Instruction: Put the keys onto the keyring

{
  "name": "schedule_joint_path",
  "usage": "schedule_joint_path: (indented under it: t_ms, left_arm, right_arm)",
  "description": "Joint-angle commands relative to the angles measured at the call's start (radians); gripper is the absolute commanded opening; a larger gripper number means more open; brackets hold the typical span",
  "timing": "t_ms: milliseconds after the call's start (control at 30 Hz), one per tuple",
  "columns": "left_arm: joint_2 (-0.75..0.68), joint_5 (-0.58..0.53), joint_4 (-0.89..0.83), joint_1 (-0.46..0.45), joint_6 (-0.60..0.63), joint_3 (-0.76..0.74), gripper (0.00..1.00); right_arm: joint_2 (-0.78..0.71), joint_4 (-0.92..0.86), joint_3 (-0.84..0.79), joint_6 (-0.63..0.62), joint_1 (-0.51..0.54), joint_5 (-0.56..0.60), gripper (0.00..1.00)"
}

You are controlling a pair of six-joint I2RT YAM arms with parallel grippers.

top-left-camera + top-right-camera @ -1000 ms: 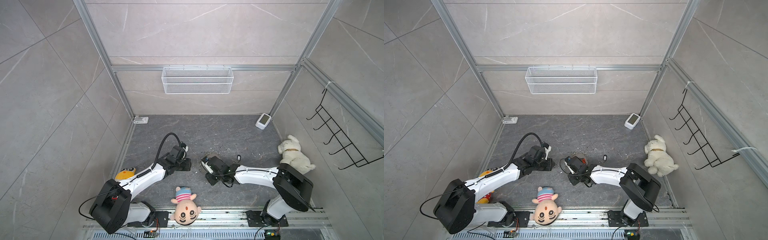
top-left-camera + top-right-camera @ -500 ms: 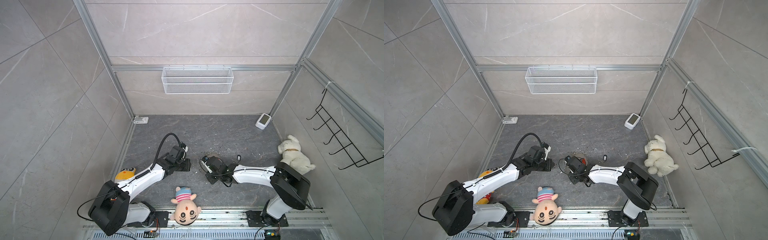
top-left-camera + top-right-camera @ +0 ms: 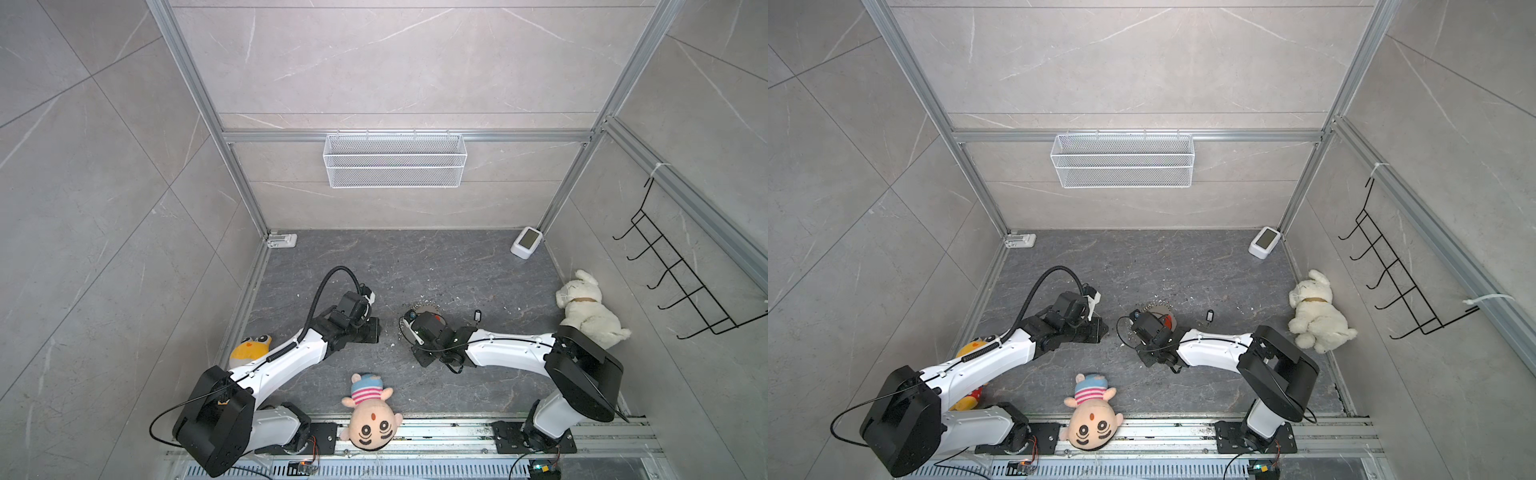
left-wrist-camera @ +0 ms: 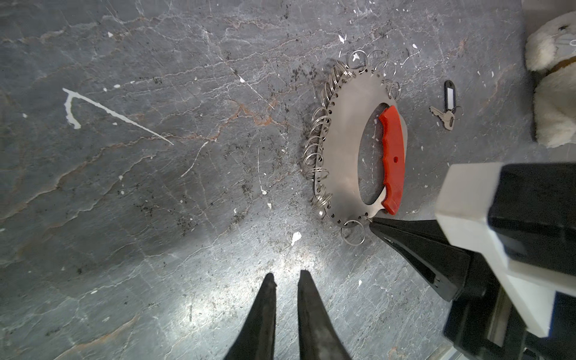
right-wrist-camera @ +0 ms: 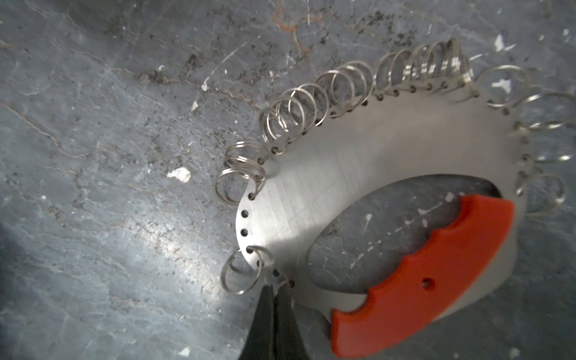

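Right wrist view shows right gripper (image 5: 274,291) closed at keyring (image 5: 358,174) edge; grip unclear

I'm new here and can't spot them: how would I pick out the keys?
Find the white plush dog by the right wall. Between it and the keyring, an oval steel plate with a red grip, lie the keys. Unlike the plate's bare silver rings, they carry a black tag with a white label.
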Motion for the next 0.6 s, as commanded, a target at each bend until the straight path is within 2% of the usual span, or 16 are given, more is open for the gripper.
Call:
schedule_joint_path:
  t_ms: [0,67,167,233,300,567]
  left_arm:
    - [-0.044,0.011,0.013,0.002,0.028,0.041,0.18]
    - [-0.059,0.023,0.042,0.002,0.033,0.04,0.18]
    - [-0.081,0.064,0.08,0.002,0.048,0.045,0.19]
    - [-0.094,0.102,0.111,0.0,0.069,0.049,0.21]
    - [-0.097,0.143,0.144,0.0,0.097,0.053,0.27]
    - [-0.106,0.126,0.203,0.0,0.232,0.102,0.29]
  right_arm:
    - [-0.058,-0.191,0.132,0.1,0.002,0.019,0.0]
    - [-0.069,-0.292,0.233,0.149,0.002,0.014,0.0]
    - [-0.105,-0.398,0.326,0.27,-0.005,0.077,0.0]
    - [-0.135,-0.431,0.358,0.365,-0.017,0.12,0.0]
    - [-0.152,-0.473,0.402,0.502,-0.04,0.147,0.0]
    - [-0.149,-0.451,0.477,0.817,-0.139,-0.007,0.0]
